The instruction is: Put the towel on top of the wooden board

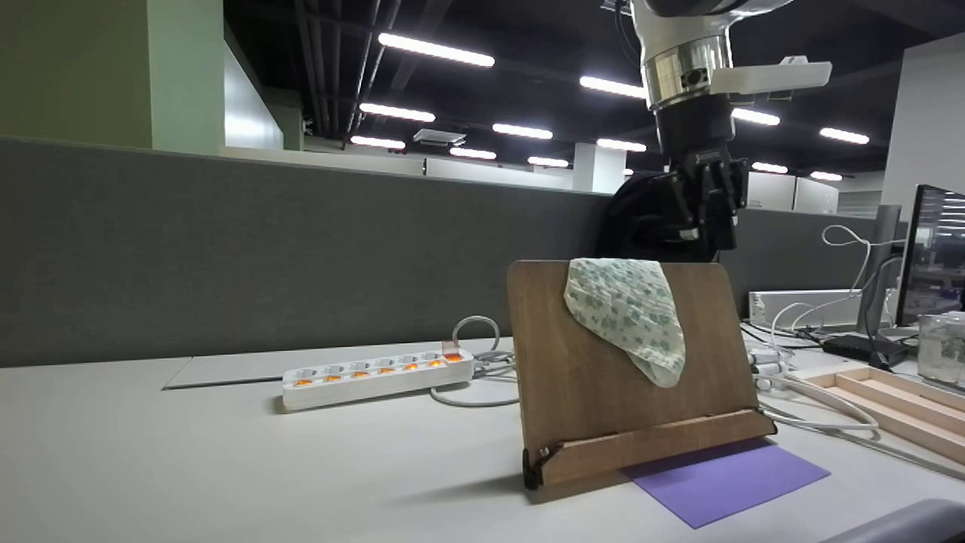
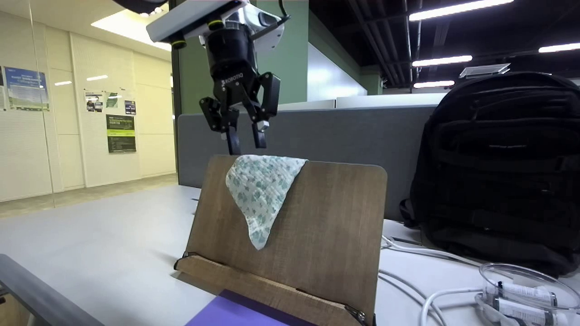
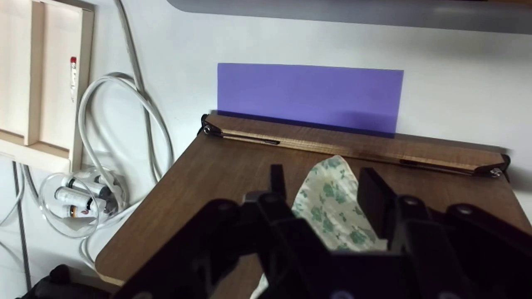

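Observation:
The wooden board [image 1: 580,392] stands tilted back on the white table, with a ledge along its lower front. It also shows in an exterior view [image 2: 331,217] and the wrist view [image 3: 232,166]. The towel [image 1: 629,313], white with green leaf prints, hangs over the board's top edge, a pointed part down its front face; it also shows in an exterior view [image 2: 265,190] and the wrist view [image 3: 328,199]. Any part behind the board is hidden. My gripper [image 1: 707,235] is above the top edge, fingers apart and empty, seen also in an exterior view [image 2: 247,145] and the wrist view [image 3: 324,185].
A purple sheet [image 1: 731,483] lies in front of the board. A power strip [image 1: 377,381], white cables [image 3: 137,83], a clear container with small bottles [image 3: 83,199] and a light wooden tray [image 3: 37,74] lie around it. A black backpack [image 2: 494,172] stands against the grey partition [image 1: 301,256].

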